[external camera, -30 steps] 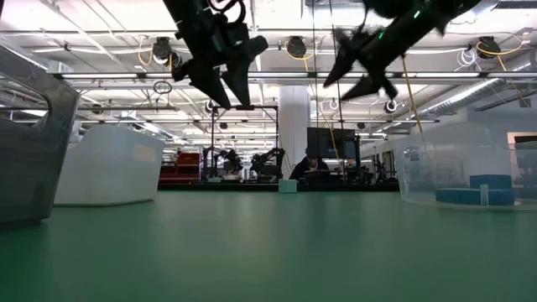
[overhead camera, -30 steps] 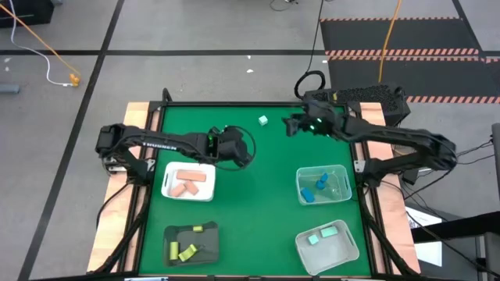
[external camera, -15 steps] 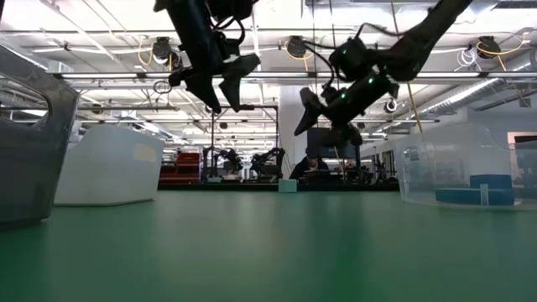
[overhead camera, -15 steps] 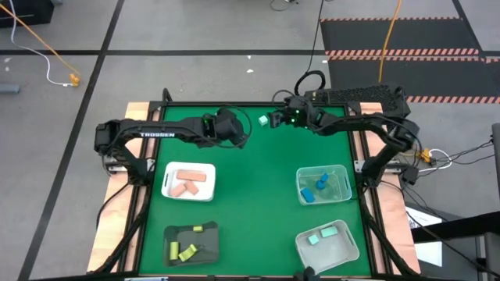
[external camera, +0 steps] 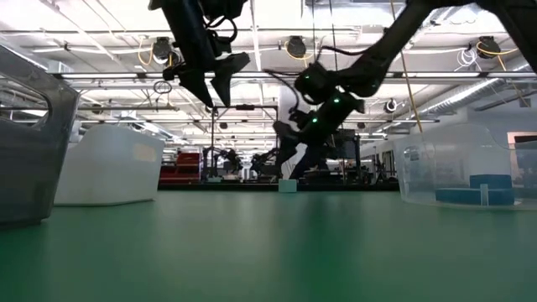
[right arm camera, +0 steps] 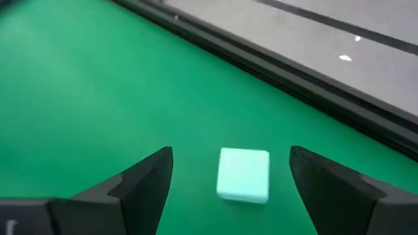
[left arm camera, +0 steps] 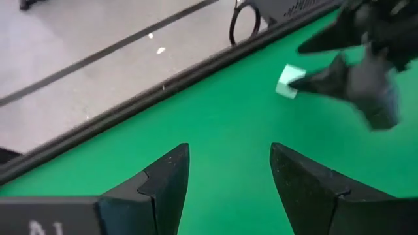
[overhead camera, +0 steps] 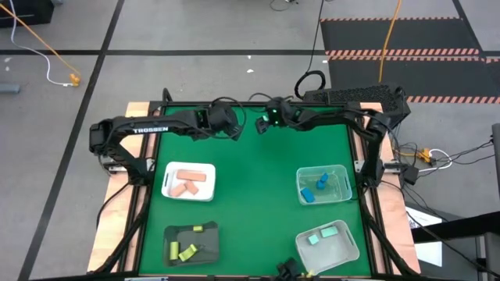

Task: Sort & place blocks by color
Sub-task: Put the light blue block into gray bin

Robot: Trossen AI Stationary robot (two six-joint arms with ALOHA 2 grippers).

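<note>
A single pale mint cube (right arm camera: 243,174) rests flat on the green table near its far edge, also visible in the low view (external camera: 288,186) and the left wrist view (left arm camera: 290,81). My right gripper (right arm camera: 230,156) is open and low over the cube, one finger on either side, touching nothing; in the high view it (overhead camera: 266,123) covers the cube. My left gripper (left arm camera: 228,170) is open and empty, hanging high (external camera: 214,88) just left of the right one (overhead camera: 230,125). The remaining blocks lie in their trays and bins.
A white tray (overhead camera: 187,182) with salmon blocks and a dark tray (overhead camera: 190,242) with yellow blocks sit on the left. A clear bin (overhead camera: 323,186) with blue blocks and a second clear bin (overhead camera: 326,240) with mint blocks sit on the right. The table's raised far rim (right arm camera: 294,72) runs close behind the cube.
My right gripper has swung toward the table's left and come down until its open fingers stand on either side of the mint cube. My left gripper has moved toward the far edge, staying high. The cube has not moved.
</note>
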